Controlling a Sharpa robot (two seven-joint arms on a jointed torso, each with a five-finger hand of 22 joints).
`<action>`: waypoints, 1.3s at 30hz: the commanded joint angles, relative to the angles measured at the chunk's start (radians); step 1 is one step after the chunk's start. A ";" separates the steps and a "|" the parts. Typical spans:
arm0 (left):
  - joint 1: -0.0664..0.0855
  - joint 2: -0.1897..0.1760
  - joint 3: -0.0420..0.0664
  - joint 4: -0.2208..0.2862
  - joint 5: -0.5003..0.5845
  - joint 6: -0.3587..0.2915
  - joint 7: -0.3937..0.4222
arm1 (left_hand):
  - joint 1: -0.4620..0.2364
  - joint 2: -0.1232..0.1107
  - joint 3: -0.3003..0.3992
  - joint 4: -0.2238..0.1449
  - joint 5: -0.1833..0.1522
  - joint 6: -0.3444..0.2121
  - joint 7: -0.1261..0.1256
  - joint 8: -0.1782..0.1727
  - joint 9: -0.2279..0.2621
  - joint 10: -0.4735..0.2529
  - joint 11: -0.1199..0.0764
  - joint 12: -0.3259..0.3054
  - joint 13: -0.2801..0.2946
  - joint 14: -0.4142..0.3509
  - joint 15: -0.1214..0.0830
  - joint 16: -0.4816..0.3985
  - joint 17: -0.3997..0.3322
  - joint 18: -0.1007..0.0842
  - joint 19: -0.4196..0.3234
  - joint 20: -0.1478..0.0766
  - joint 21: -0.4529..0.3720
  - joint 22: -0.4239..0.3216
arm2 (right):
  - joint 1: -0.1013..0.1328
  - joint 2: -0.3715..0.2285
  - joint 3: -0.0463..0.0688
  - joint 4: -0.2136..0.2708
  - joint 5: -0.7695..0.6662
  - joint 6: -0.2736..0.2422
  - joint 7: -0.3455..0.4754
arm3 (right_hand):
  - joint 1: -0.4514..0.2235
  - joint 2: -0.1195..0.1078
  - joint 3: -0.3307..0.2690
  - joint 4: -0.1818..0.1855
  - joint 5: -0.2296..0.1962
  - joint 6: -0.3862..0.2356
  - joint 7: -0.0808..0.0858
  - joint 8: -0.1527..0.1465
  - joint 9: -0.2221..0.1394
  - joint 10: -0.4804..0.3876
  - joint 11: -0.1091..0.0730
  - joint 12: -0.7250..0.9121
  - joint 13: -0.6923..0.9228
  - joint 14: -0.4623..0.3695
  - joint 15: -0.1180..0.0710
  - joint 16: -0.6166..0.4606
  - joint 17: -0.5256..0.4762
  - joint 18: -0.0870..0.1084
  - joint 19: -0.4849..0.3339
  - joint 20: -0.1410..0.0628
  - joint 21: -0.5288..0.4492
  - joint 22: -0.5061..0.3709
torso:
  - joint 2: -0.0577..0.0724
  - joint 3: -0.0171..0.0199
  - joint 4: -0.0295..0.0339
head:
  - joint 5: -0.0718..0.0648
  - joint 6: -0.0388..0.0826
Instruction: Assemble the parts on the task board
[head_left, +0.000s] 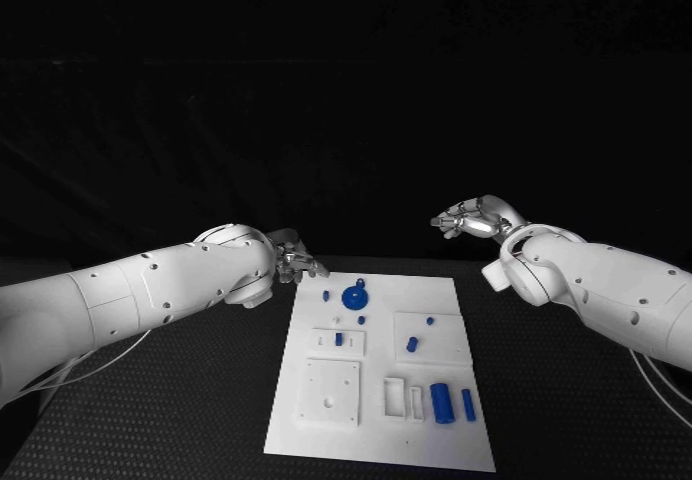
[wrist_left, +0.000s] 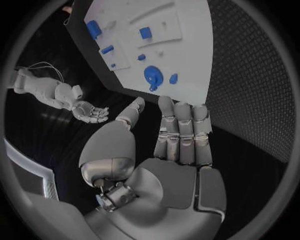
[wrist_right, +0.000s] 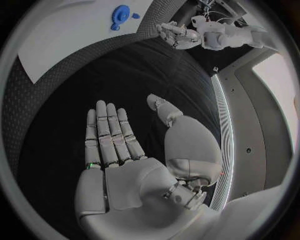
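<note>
With both the left hand (head_left: 296, 258) and right hand (head_left: 469, 217) empty near the task board (head_left: 433, 440) at centre frame, its small blue parts (head_left: 441, 403) look light, rigid and slippery, best pinched across their sides.

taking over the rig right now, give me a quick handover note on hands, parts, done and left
Left hand: partly open, holds nothing, fingers bent, hovering at the far left corner of the task board.
Right hand: open, holds nothing, raised over the black table beyond the board's far right corner.
Parts: blue round part near the board's far edge; large blue cylinder and slimmer blue cylinder side by side near the front right; smaller blue pieces sit mid-board.
Done: no part is in either hand; whether any is already seated cannot be told.
Left: pick up and assemble the parts.
</note>
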 joint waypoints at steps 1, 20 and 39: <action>0.002 0.027 0.000 -0.045 -0.020 0.090 -0.011 | -0.021 -0.003 0.001 0.019 -0.005 -0.008 0.000 -0.004 -0.001 -0.007 0.001 -0.007 -0.002 -0.006 0.003 -0.005 -0.003 -0.014 -0.008 -0.082 -0.008 -0.002 | 0.000 0.002 0.000 -0.001 0.001 0.011 0.005 | -0.008 -0.001 -0.005 -0.002 0.006 -0.007 0.019 0.004 -0.001 0.008 0.002 -0.003 -0.001 0.002 0.006 -0.004 0.001 0.001 -0.007 0.002 -0.003 0.001 | 0.001 -0.0010 -0.0012 | -0.002 0.000; -0.007 0.151 -0.001 -0.236 -0.024 0.273 -0.033 | -0.064 0.022 -0.006 0.066 -0.032 -0.072 0.024 -0.030 -0.006 -0.053 0.024 -0.024 -0.006 -0.058 0.026 -0.010 -0.011 -0.025 -0.049 -0.071 -0.038 0.007 | 0.000 0.010 0.000 -0.001 0.002 0.010 0.007 | -0.008 -0.001 -0.005 -0.002 0.007 -0.007 0.019 0.004 -0.002 0.008 0.002 -0.004 -0.001 0.002 0.006 -0.004 0.001 0.001 -0.007 0.003 -0.004 0.002 | 0.002 -0.0015 -0.0028 | -0.003 0.002; -0.051 0.204 -0.001 -0.320 -0.024 0.263 -0.014 | -0.068 0.050 -0.015 0.066 -0.014 -0.080 0.025 -0.030 -0.004 -0.056 0.025 -0.016 -0.001 -0.063 0.025 0.001 -0.011 -0.022 -0.050 -0.070 -0.038 0.017 | 0.000 0.007 0.001 0.010 0.002 0.007 0.007 | -0.008 -0.001 -0.005 -0.002 0.008 -0.007 0.019 0.005 -0.002 0.009 0.002 -0.004 -0.001 0.002 0.007 -0.005 0.002 0.001 -0.007 0.003 -0.005 0.002 | 0.003 -0.0011 -0.0026 | -0.011 -0.001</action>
